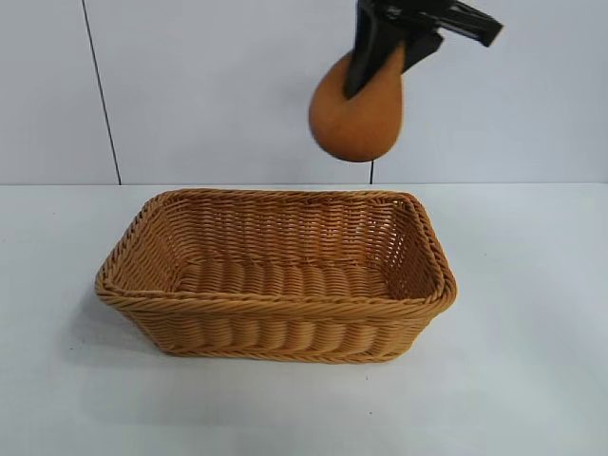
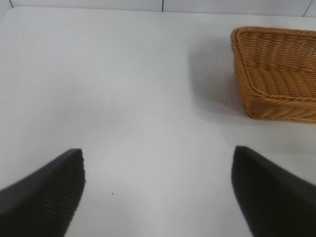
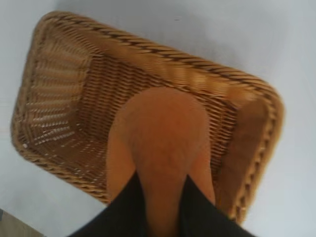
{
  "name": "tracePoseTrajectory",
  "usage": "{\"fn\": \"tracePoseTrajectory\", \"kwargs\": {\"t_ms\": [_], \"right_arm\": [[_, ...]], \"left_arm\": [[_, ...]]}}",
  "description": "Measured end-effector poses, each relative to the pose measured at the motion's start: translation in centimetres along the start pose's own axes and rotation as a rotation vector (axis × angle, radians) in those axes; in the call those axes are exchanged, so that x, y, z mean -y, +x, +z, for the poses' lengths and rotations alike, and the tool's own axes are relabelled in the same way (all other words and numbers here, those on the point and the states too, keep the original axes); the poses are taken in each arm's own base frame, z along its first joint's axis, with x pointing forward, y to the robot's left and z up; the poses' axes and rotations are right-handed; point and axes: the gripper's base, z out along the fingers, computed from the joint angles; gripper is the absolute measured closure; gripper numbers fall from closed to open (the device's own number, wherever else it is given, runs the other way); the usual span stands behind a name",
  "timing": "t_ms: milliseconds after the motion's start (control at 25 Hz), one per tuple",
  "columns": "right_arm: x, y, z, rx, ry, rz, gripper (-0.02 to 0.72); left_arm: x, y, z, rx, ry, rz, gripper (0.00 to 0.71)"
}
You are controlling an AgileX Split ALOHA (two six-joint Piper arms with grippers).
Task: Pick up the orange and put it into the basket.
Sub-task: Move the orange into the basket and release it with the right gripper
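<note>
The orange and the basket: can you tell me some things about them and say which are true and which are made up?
1. The orange is lying inside the basket. False: it hangs in the air above the basket's far right part.
2. The right gripper is holding the orange. True.
3. The basket has nothing in it. True.
4. The left gripper is squeezing the basket's rim. False: it is open over the bare table, apart from the basket.
5. The basket is tipped on its side. False: it stands upright on the table.
</note>
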Motion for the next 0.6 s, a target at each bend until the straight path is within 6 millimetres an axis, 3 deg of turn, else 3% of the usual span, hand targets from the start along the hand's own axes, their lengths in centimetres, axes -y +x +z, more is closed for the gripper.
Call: {"fn": "tracePoseTrajectory", "kwargs": {"t_ms": [120,160,360,440,520,600], "right_arm": [[0.6,-0.5,3.3,-0.021,0.008,0.011,0.66],[0.6,-0.5,3.3,-0.021,0.008,0.011,0.66],[1.5,-0.2,9.1,-0.108,0.011,0.039,0.66],[1.7,0.0,10.0,-0.133,0.012,0.045,0.655],[1.7,0.1,10.1,-0.14,0.011,0.046,0.579],[1.7,0.1,9.8,-0.136,0.009,0.046,0.428]], "left_arm": [[0.0,0.0,0.0,0.001,0.0,0.0,0.13],[0.0,0.0,0.0,0.001,0.0,0.0,0.13],[0.0,0.0,0.0,0.001,0.0,0.0,0.13],[0.0,0.0,0.0,0.001,0.0,0.0,0.13],[0.0,0.0,0.0,0.001,0.0,0.0,0.13],[0.0,0.0,0.0,0.001,0.0,0.0,0.13]]}}
